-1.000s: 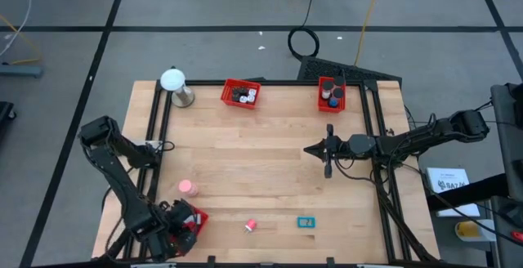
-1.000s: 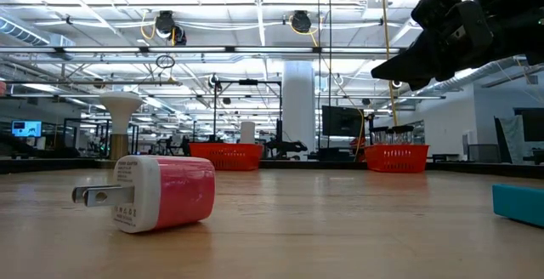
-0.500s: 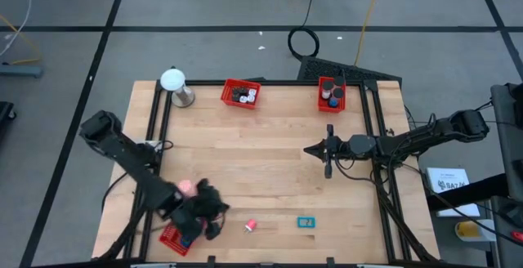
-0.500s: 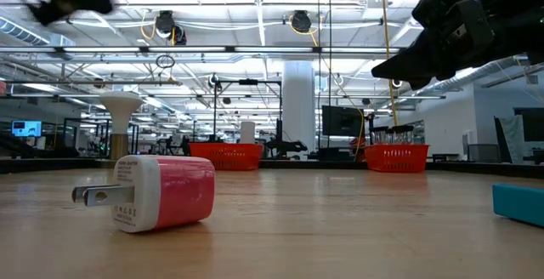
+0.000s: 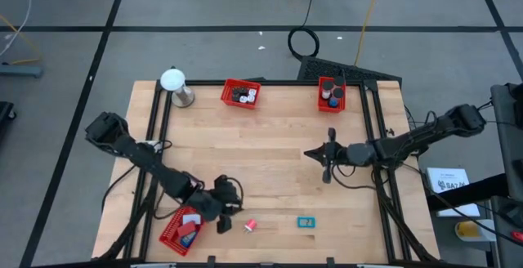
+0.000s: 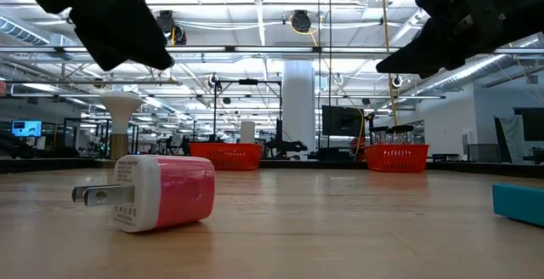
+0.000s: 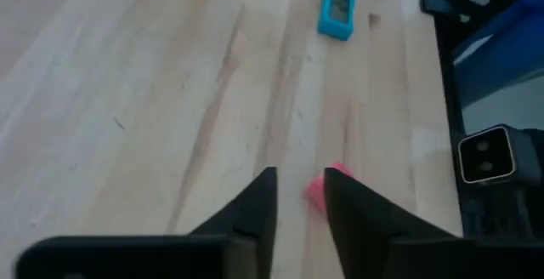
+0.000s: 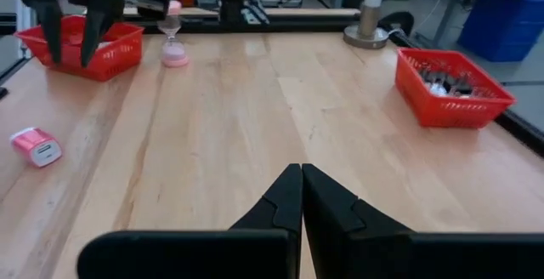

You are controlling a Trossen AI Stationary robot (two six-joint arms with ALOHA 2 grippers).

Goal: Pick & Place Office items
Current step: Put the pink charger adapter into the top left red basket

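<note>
Partly cropped, left gripper (image 7: pixel 299 207) slightly parted above pink charger (image 7: pixel 327 183), right gripper (image 8: pixel 301 196) pressed together.

Left hand (image 5: pixel 228 216) slightly parted; right hand (image 5: pixel 326 155) pressed closed.

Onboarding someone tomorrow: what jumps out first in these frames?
The left gripper reaches low over the table's near edge, fingers slightly apart, right beside the small pink charger plug, with a blue flat piece just beyond. A red mesh tray sits at the near-left corner. The right gripper waits, shut, mid-table.
</note>
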